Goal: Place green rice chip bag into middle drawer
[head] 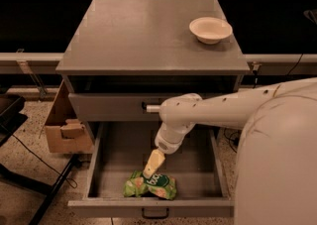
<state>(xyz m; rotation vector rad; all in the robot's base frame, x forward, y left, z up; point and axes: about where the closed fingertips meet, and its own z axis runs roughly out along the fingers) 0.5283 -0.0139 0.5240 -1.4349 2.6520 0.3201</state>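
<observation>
The green rice chip bag [157, 187] lies crumpled on the floor of the middle drawer [198, 207], close behind its front wall and near the middle. The drawer is pulled fully out, and its dark loop handle shows at the bottom edge. My gripper [152, 165] hangs inside the drawer on the white arm, pointing down. Its tan tip is just above the top edge of the bag. The gripper is open and holds nothing.
A cream bowl [210, 29] stands at the back right of the grey cabinet top [138, 30]. The drawer front above [109, 106] is closed. An open cardboard box [67, 125] stands on the floor to the left, beside dark chair legs [29, 179].
</observation>
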